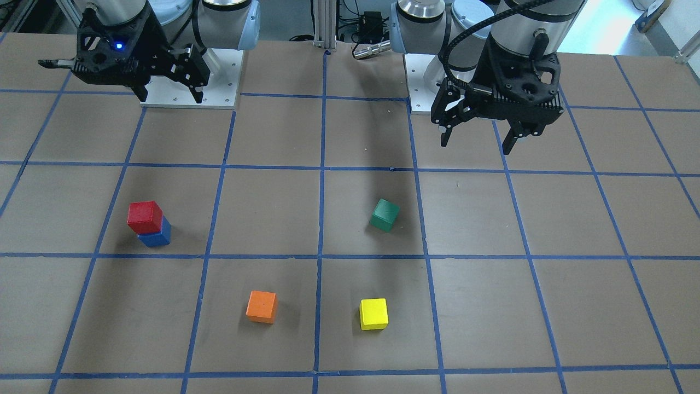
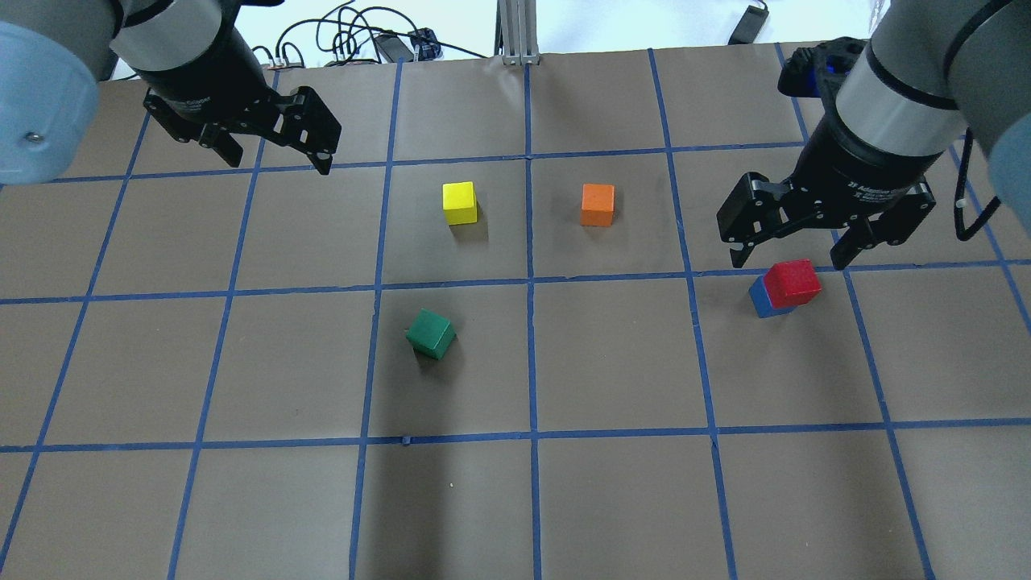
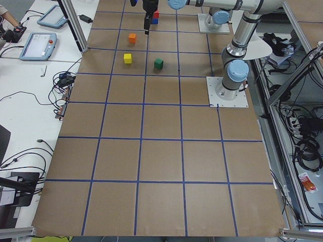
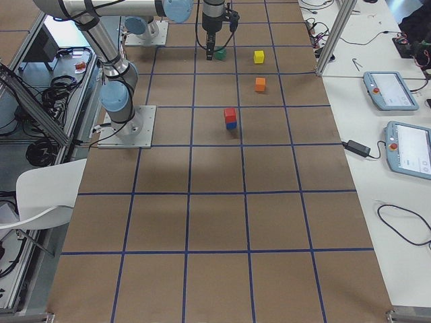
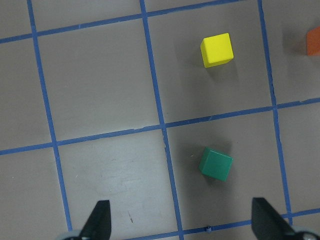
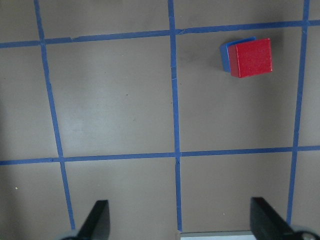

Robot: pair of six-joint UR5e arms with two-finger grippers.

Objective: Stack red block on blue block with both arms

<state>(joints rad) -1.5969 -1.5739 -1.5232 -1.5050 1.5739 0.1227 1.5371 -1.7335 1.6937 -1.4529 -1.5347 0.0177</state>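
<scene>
The red block (image 1: 145,216) sits on top of the blue block (image 1: 157,236), shifted a little off its centre, on the robot's right side of the table. The stack also shows in the overhead view (image 2: 792,282) and at the upper right of the right wrist view (image 6: 251,57). My right gripper (image 2: 789,258) is open and empty, raised well above the table and apart from the stack. My left gripper (image 2: 278,161) is open and empty, raised over its own side; its fingertips (image 5: 100,222) frame bare table.
A green block (image 2: 431,333), a yellow block (image 2: 459,202) and an orange block (image 2: 597,205) lie apart on the brown table with blue tape lines (image 2: 532,282). The two arm base plates (image 1: 191,82) stand at the robot's edge.
</scene>
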